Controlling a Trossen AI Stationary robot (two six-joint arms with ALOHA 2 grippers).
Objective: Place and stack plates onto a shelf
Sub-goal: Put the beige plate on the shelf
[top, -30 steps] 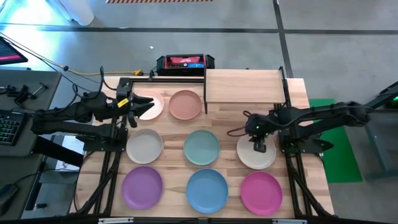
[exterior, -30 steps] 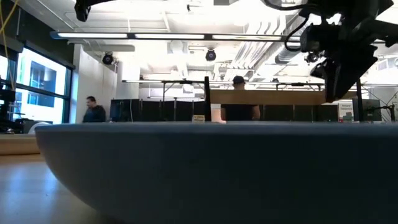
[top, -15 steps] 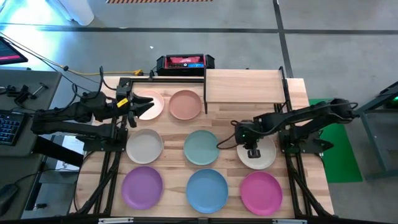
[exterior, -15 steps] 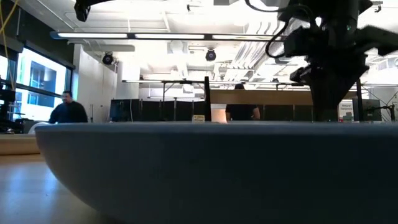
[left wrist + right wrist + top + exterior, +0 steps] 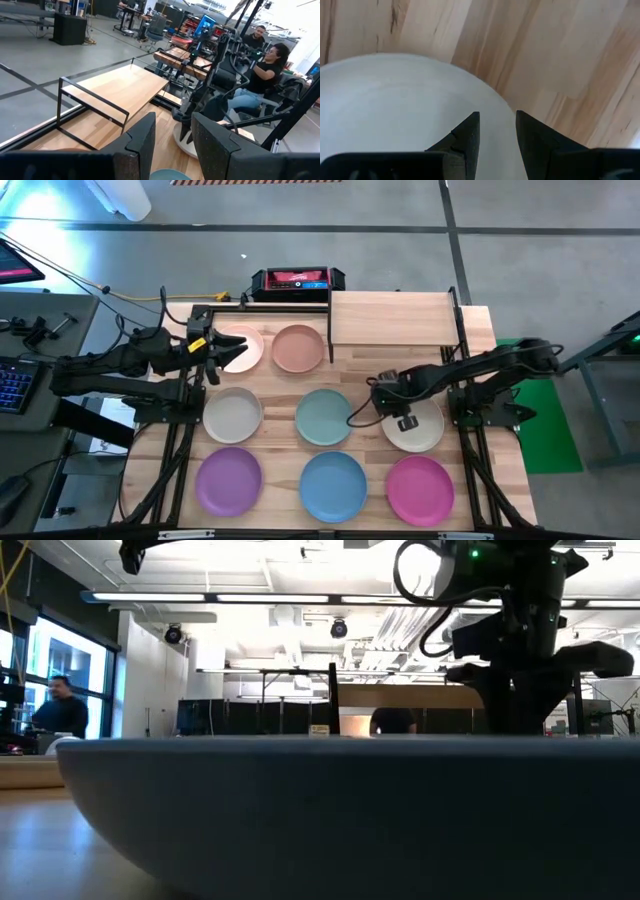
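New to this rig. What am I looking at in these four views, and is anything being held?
Two dark robot arms work at a wooden table. One camera looks straight down, one sits at table height behind the blue plate, and one rides each wrist. Eight plates lie flat in rows; the small raised shelf at the back is bare. The right pincer is down over the right-hand cream plate, fingers open above its rim, gripping nothing. The left pincer hangs open by the pale pink plate, holding nothing.

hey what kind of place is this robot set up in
Probably a robotics lab or open workshop: a bare concrete floor, rows of workbenches under strip lights, and people seated at more arm rigs.
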